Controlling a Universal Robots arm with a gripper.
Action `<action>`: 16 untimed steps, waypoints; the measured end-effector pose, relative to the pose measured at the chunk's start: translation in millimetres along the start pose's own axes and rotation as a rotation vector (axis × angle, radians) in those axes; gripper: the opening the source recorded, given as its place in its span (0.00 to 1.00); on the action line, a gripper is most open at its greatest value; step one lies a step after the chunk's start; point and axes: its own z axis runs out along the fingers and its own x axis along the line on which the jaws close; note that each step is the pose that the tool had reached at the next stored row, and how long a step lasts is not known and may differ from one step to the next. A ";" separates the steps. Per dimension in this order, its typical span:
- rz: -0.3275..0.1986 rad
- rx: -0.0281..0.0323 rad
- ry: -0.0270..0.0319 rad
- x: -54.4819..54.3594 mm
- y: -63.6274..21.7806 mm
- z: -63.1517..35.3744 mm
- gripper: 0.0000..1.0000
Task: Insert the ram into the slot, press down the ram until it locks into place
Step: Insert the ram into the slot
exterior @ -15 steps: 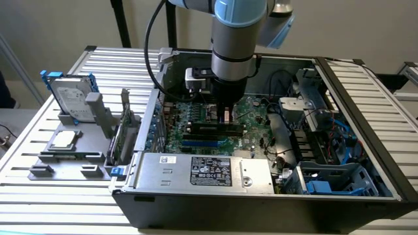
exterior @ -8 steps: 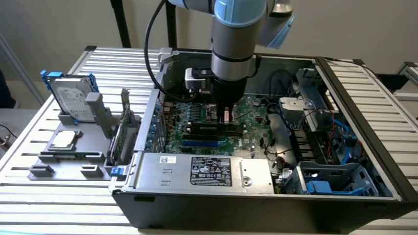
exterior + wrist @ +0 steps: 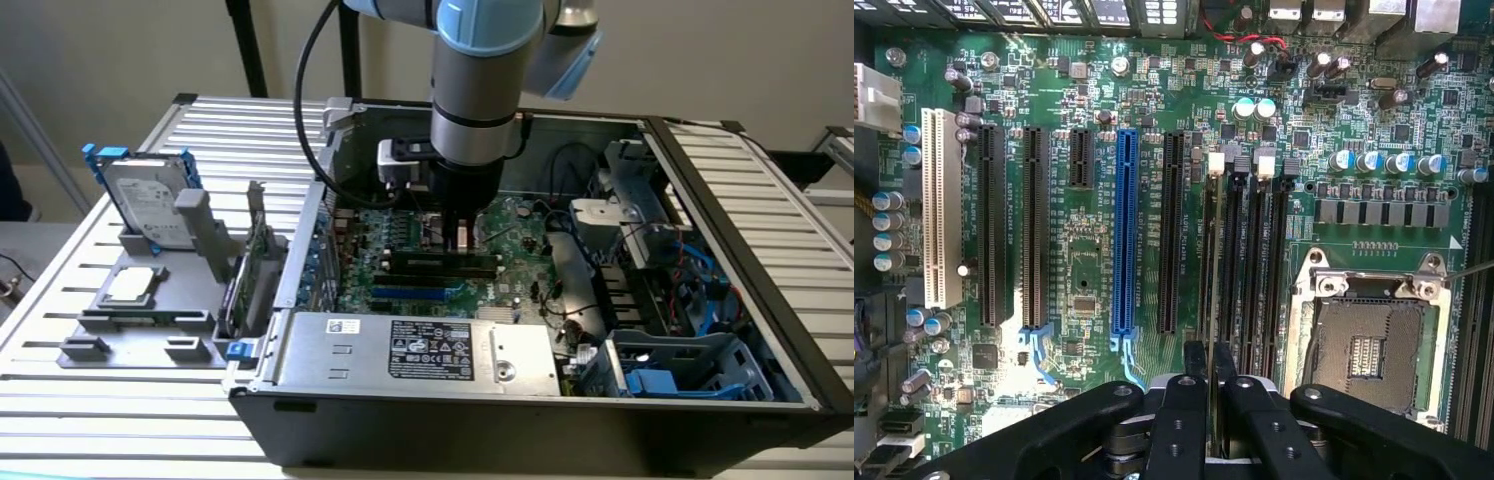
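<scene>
My gripper (image 3: pixel 1209 362) reaches down into the open computer case (image 3: pixel 747 180), low over the large green motherboard (image 3: pixel 1104 270). Its two black fingers (image 3: pixel 1192 375) stand almost together, shut on the ram (image 3: pixel 1210 300). I see the ram edge-on, as a thin dark strip. It runs along the outermost slot in a bank of several parallel black slots (image 3: pixel 1254 270), on the side nearest the blue slot. Whether it is seated I cannot tell. In the exterior view the gripper (image 3: pixel 461 238) hangs just above those black slots (image 3: pixel 434 266).
A blue slot (image 3: pixel 1124 230), long black card slots (image 3: pixel 1034 220) and a white slot (image 3: pixel 942 210) lie beside the bank. The CPU socket (image 3: pixel 1369 350) is on its other side. The power supply (image 3: pixel 414 345), drive cage (image 3: pixel 681 365) and cables crowd the case. A hard drive (image 3: pixel 147 205) stands outside.
</scene>
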 end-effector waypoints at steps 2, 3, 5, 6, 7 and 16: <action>0.000 0.0000 -0.0001 0.0 0.0 0.0 0.14; 0.000 0.0000 -0.0001 0.0 0.0 0.1 0.14; 0.000 0.0001 -0.0001 0.0 0.0 0.1 0.14; 0.000 0.0000 -0.0001 0.0 0.0 0.1 0.14; 0.000 0.0001 -0.0001 0.0 0.0 0.1 0.14; 0.000 -0.0001 -0.0004 -0.1 0.0 -2.3 0.22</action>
